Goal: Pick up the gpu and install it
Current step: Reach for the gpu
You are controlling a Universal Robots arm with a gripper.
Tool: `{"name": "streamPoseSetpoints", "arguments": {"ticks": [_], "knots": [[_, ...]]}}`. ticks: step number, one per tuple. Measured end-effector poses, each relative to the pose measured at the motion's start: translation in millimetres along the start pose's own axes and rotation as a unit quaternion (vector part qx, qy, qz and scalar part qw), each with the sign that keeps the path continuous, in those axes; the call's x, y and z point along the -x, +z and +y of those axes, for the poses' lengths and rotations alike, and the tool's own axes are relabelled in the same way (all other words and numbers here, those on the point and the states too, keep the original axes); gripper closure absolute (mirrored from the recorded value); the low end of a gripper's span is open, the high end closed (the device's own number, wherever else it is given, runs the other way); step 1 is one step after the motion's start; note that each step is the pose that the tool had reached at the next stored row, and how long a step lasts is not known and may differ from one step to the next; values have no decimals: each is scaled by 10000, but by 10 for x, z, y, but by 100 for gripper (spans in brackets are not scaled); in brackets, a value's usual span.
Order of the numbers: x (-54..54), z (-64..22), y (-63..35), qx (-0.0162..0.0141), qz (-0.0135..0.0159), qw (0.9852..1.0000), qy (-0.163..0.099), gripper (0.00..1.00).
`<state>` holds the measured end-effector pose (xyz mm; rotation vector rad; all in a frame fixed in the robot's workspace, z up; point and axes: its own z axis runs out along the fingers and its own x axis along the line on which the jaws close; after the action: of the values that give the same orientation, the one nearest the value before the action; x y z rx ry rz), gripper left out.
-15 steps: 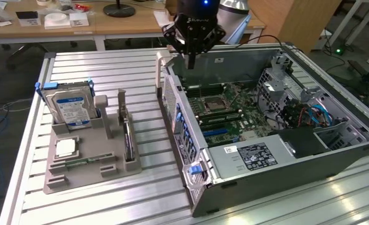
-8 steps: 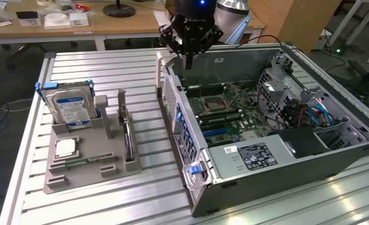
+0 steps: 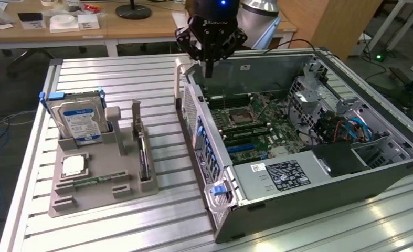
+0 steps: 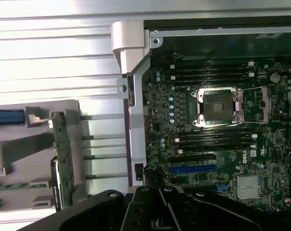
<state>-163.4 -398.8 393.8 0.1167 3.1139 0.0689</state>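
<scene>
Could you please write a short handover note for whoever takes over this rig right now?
Gripper: fingers shut, holding nothing, above the edge of the open case on the holder's side.
gpu: standing on edge in the gray holder, apart from the gripper.
Done: nothing; the gpu is not yet picked up.
Left: the pick-up and the install in the case.
</scene>
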Motion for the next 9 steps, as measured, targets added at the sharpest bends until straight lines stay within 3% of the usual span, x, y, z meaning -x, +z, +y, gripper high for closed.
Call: {"name": "streamPoseSetpoints", "arguments": {"ticks": [9], "knots": [[-53,-4,-2,0,0,10000,0,89]]}}
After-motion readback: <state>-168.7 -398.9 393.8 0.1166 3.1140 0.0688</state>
